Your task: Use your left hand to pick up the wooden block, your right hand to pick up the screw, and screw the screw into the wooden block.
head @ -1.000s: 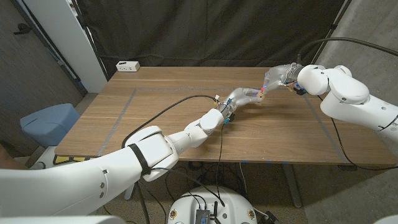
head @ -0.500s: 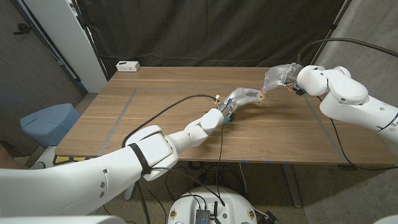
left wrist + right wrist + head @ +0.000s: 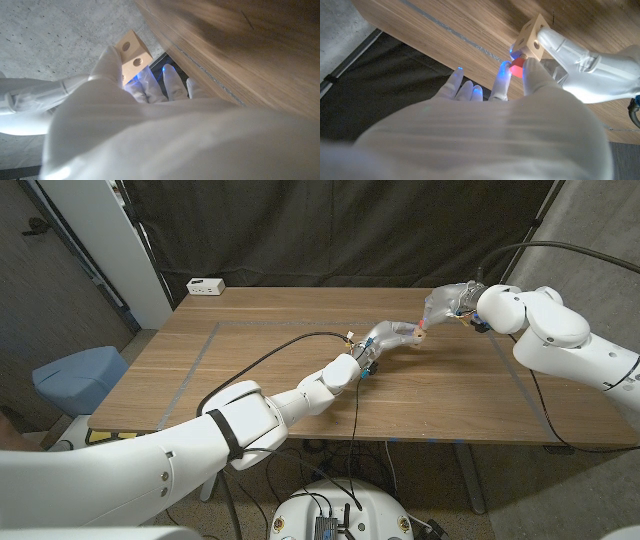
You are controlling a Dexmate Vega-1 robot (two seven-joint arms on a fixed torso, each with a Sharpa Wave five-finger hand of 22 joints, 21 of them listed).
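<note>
The wooden block (image 3: pixel 535 36) sits mid-frame, held above the surface (image 3: pixel 250 360) by the left robot hand (image 3: pixel 388 336). It looks light and rigid, best held by its plain sides. The right robot hand (image 3: pixel 442 304) pinches the small red-headed screw (image 3: pixel 518 66) against it; probably slippery.

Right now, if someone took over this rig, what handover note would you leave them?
Left hand: holds the wooden block above the table, near the middle.
Right hand: pinches the red screw and has it right against the block's face; I cannot tell whether its tip sits in a hole.
Done: both pieces are picked up and brought together.
Left: seat the screw in a hole if needed and turn it in.
</note>
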